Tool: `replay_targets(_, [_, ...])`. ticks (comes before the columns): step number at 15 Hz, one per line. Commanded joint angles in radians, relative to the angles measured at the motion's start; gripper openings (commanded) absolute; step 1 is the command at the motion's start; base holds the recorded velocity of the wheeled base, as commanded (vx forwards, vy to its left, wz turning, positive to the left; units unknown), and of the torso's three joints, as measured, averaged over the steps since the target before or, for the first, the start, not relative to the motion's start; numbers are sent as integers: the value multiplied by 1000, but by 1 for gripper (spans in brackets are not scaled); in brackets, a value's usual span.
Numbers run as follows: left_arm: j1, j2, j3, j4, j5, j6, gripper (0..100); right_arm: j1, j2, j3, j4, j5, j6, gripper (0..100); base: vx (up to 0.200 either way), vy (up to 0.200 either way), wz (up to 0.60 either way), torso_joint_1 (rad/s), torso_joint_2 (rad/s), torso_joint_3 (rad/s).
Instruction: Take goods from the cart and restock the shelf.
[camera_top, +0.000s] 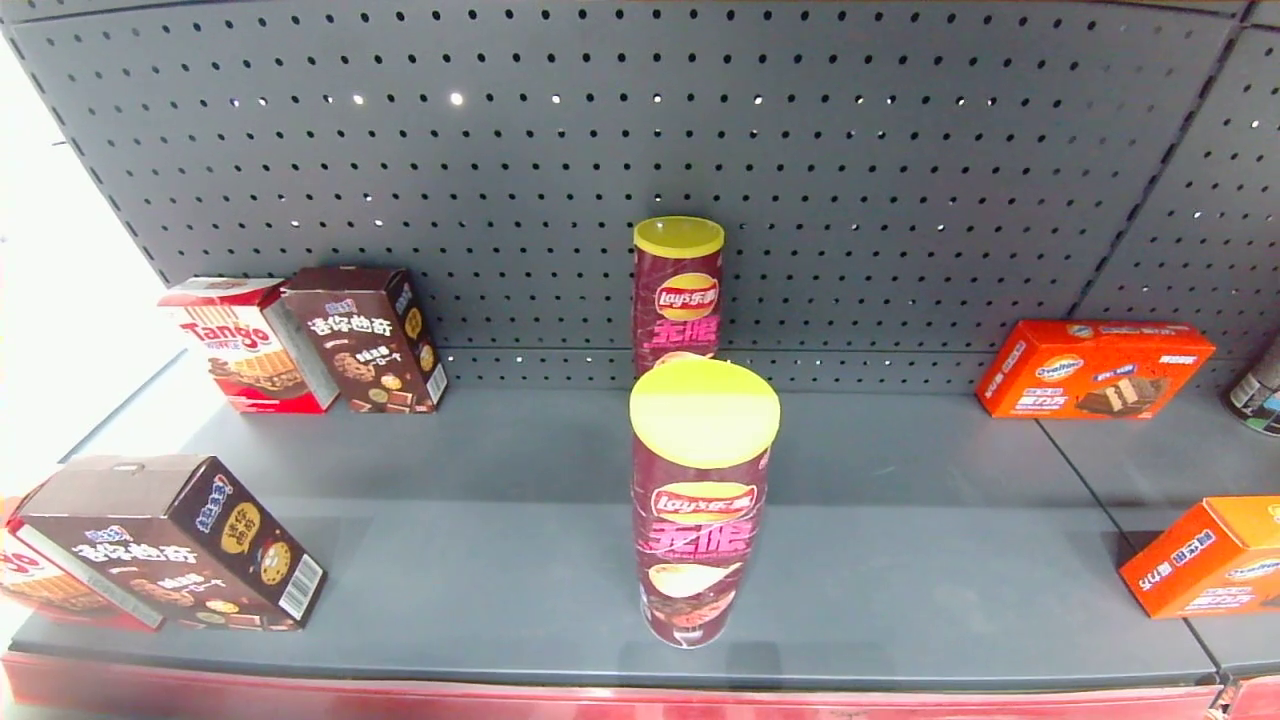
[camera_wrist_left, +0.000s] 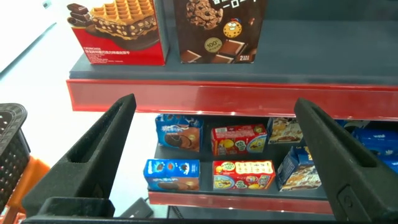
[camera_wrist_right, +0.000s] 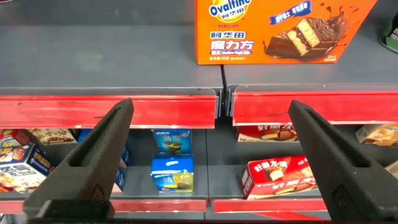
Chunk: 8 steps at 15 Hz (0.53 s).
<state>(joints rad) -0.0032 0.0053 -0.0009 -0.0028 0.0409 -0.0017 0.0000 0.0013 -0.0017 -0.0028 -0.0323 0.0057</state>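
Two maroon chip cans with yellow lids stand upright mid-shelf, one near the front (camera_top: 700, 500) and one against the pegboard (camera_top: 678, 292). The grey shelf (camera_top: 480, 560) also holds a brown cookie box (camera_top: 170, 540) at the front left and a red wafer box (camera_top: 245, 345) beside another brown box (camera_top: 365, 338) at the back left. My left gripper (camera_wrist_left: 214, 155) is open and holds nothing, level with the shelf's red front edge below the wafer box (camera_wrist_left: 118, 28). My right gripper (camera_wrist_right: 214, 155) is open and holds nothing, facing the red edge below an orange box (camera_wrist_right: 280, 28).
Orange boxes lie at the back right (camera_top: 1095, 368) and front right (camera_top: 1205, 555) of the shelf. A dark can (camera_top: 1258, 392) stands at the far right. Lower shelves hold several small snack boxes (camera_wrist_left: 239, 140) (camera_wrist_right: 173, 173). A black basket (camera_wrist_left: 11, 149) is seen by the left wrist.
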Motion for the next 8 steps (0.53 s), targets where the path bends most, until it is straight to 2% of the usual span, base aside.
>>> replay_targets(1, [0, -1, 1, 0, 1, -1, 100, 0, 0, 0, 0, 0, 0, 100, 0, 0, 0, 0, 0, 0])
replay_targets(3, [0, -1, 1, 0, -1, 2, 100, 0, 0, 0, 0, 0, 0, 100, 0, 0, 0, 0, 0, 0])
replay_targets(5, [0, -1, 1, 0, -3, 0, 100, 0, 0, 0, 0, 0, 0, 100, 0, 200, 0, 5, 7, 0])
replay_targets(8, [-1, 1, -1, 0, -1, -1, 100, 0, 0, 0, 0, 0, 0, 100, 0, 0, 0, 0, 0, 0])
